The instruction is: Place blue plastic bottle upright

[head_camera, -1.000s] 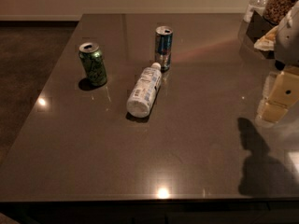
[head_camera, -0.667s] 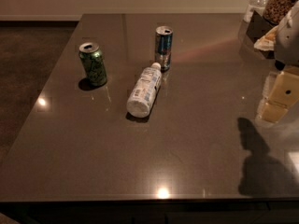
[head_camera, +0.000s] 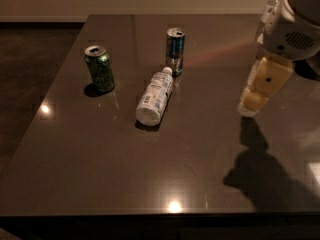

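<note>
One high, near view down over the table [head_camera: 100,179], hand [head_camera: 248,107] at right

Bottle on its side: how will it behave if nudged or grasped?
Likely rolls sideways: the bottle is round and lies flat on the glossy table. Probably light and squashy, being thin plastic. The hand hangs apart from it.

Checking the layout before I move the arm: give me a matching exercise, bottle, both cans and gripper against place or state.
1 blue plastic bottle
2 green can
3 slim blue can
4 gripper

A upright, far left
B above the table, right side
C lying on its side
D upright by the bottle's cap

Pairs: 1-C, 2-A, 3-D, 4-B
</note>
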{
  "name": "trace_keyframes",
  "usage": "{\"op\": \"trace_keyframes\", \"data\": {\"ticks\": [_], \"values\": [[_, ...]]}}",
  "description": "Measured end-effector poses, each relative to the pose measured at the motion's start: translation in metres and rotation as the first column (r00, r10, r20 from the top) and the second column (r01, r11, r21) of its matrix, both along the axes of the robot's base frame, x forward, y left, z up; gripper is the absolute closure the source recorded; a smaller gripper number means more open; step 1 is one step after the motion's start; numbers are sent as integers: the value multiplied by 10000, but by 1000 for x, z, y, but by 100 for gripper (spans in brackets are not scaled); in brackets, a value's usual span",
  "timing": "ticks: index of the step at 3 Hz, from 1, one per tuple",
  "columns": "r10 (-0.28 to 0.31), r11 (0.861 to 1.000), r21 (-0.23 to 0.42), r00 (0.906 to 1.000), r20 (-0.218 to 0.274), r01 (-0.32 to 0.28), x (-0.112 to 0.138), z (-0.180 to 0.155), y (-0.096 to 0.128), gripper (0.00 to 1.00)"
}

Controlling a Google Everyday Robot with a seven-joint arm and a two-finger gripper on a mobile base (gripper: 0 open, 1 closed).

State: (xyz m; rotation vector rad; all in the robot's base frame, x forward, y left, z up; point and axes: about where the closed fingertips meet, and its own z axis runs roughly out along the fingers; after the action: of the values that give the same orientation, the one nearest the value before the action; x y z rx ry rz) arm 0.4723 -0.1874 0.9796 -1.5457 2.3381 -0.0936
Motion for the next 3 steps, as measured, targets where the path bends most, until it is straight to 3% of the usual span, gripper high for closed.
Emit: {"op": "trace_keyframes", "data": {"ticks": [1, 2, 3], "values": [[-1205, 9919, 382, 9926, -166, 1211, 24, -2, 16, 0], [-2163, 9732, 681, 9748, -550, 2198, 43, -11, 34, 0], [-3049, 9463, 782, 9464, -1063, 3136, 56, -26, 52, 0]]}}
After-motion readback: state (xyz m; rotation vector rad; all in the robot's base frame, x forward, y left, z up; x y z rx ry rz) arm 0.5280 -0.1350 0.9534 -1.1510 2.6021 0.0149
